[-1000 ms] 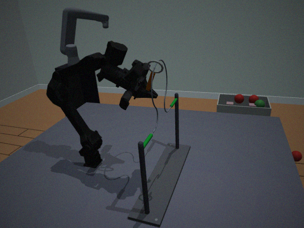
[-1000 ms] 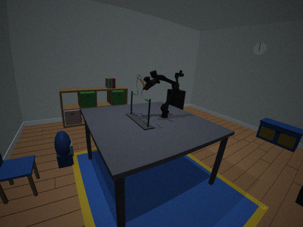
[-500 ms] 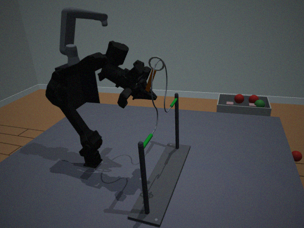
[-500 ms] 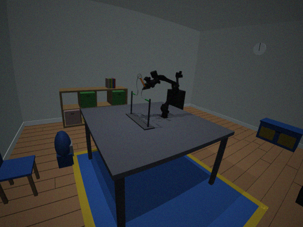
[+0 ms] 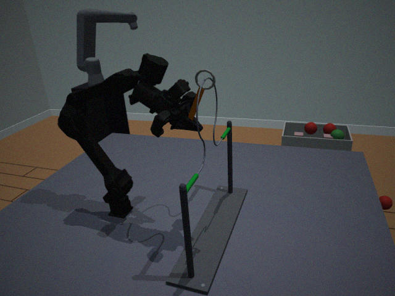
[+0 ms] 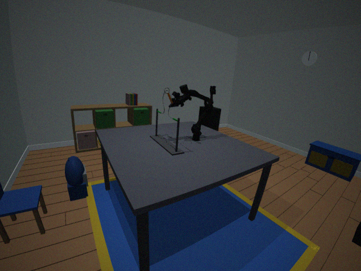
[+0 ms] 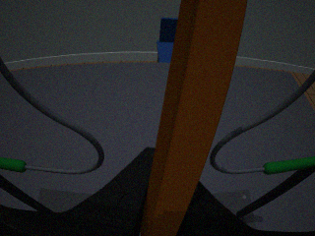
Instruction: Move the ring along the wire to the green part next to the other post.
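Observation:
My gripper (image 5: pixel 192 120) (image 6: pixel 171 105) (image 7: pixel 157 156) is shut on the lower end of the orange handle (image 5: pixel 195 106) (image 6: pixel 170 98) (image 7: pixel 197 113). The handle slants upward to the grey ring (image 5: pixel 195 79) (image 6: pixel 166 88), which is around the top of the wire's tall arch. Whether the ring or handle touches the grey wire (image 5: pixel 204 153) (image 7: pixel 91 140) cannot be told. One green part (image 5: pixel 192 182) (image 6: pixel 158 111) (image 7: pixel 290 165) is at the near post (image 5: pixel 186 229) in the top view; the other green part (image 5: pixel 226 132) (image 6: pixel 175 119) (image 7: pixel 12 164) is at the far post (image 5: pixel 229 159).
The posts stand on a flat grey base (image 5: pixel 220 242) (image 6: pixel 163 144) on the table (image 5: pixel 303 206) (image 6: pixel 203 175). The wire bends outward on both sides of my fingers in the wrist view. A grey bin (image 5: pixel 315 142) with balls stands beyond the table.

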`<state>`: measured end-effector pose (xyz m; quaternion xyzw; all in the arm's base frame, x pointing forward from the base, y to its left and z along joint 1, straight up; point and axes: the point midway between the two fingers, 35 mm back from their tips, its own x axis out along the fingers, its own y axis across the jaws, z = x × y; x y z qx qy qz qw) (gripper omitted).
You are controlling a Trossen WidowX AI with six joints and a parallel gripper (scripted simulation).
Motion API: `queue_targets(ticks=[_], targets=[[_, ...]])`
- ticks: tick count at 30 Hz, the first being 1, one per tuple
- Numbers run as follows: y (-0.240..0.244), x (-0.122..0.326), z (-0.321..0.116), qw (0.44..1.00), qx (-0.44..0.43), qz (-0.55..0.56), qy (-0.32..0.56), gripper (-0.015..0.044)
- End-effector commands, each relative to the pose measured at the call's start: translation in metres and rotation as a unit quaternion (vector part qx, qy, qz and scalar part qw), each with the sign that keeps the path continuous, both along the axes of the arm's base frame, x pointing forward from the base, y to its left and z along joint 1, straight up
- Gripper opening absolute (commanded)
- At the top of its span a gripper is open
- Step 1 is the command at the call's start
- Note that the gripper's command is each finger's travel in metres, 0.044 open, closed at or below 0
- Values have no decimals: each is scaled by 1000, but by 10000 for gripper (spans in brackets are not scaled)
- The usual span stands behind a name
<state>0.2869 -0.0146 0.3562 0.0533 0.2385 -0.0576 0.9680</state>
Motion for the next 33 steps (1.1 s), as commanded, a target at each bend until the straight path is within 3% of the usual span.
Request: queue_targets(ticks=[1, 33], targets=[[-3, 0, -1, 999, -33, -1, 1, -150], [-19, 0, 1, 973, -232, -4, 3, -150]])
